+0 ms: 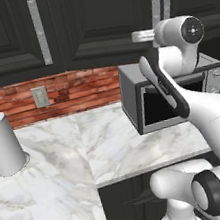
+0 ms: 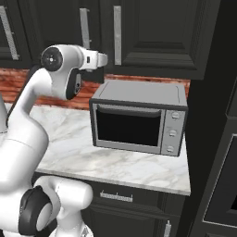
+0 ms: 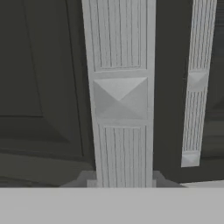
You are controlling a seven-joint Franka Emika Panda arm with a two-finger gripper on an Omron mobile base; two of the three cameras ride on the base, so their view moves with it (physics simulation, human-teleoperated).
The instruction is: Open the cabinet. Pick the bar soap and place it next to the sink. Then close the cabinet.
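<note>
A: How many handles can you count on the wall cabinets?

B: In the left base view, three long brushed-silver bars: one on the left door, and a pair close together on the right. The gripper is at the left one of that pair, the cabinet handle.

A: Jaws?

B: Clenched on that handle; up close it is ribbed metal with a raised pyramid-shaped block at its middle. The neighbouring handle looks alike.

A: And the cabinet?

B: Black, raised-panel door, ajar.

A: Below?

B: One grey boxy microwave with three knobs, a white veined marble counter, a red brick backsplash, and one paper towel roll.
</note>
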